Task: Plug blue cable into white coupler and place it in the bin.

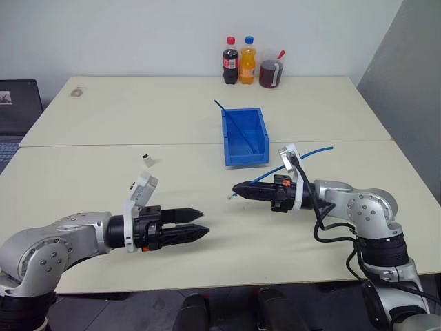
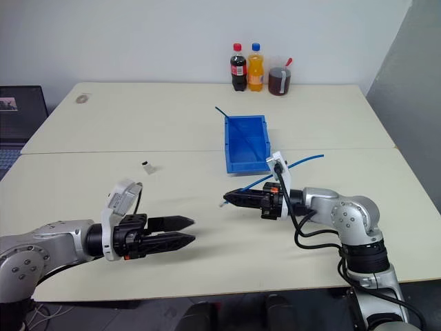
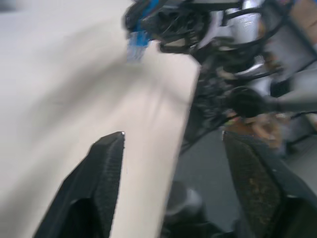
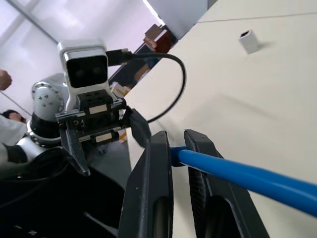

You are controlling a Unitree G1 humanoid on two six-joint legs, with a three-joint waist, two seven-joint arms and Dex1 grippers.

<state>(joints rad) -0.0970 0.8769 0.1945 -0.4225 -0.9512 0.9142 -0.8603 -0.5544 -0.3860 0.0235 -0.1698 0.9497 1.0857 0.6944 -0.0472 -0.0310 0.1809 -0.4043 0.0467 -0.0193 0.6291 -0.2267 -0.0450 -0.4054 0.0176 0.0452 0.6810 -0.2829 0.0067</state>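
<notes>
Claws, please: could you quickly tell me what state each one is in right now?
Left claw: open, holding nothing.
Right claw: shut on the blue cable.

Blue cable (image 4: 233,171) tip sticking out past right pincer (image 4: 177,144) fingers, tail cut off.

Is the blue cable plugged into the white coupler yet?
No. The white coupler lies alone on the table, while the right gripper holds the blue cable apart from it.
</notes>
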